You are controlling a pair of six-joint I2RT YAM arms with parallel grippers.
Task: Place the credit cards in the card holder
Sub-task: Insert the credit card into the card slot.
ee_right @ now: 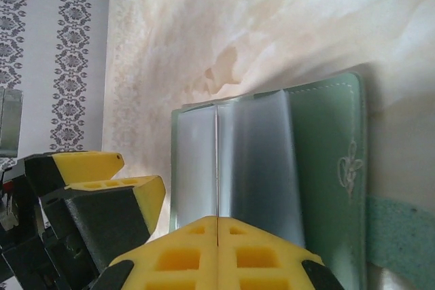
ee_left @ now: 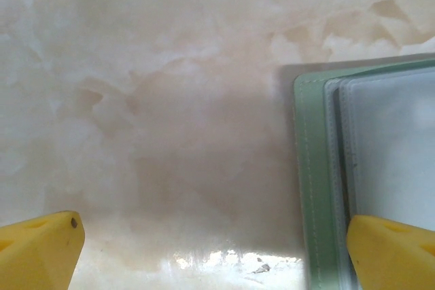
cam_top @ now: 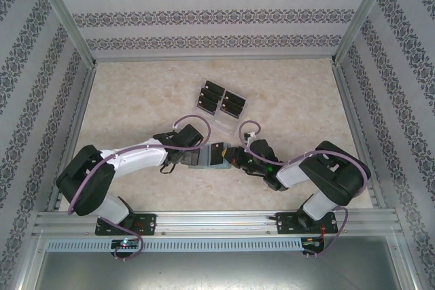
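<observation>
Both our claws flank the open card holder [cam_top: 215, 154]: the right gripper [ee_right: 217, 225], closed, holds a credit card over the sleeves, the left gripper [ee_left: 217, 242] gapes wide over its edge, and the other credit cards [cam_top: 221, 98] wait in their tray [cam_top: 216, 125] beyond.

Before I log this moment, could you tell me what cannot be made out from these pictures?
- Top view: the credit cards are too small to read.
- Top view: the arms cover the ends of the card holder.
- Right wrist view: the card in the right gripper is edge-on, so its face cannot be seen.
- Left wrist view: the right edge cuts off the card holder.
</observation>
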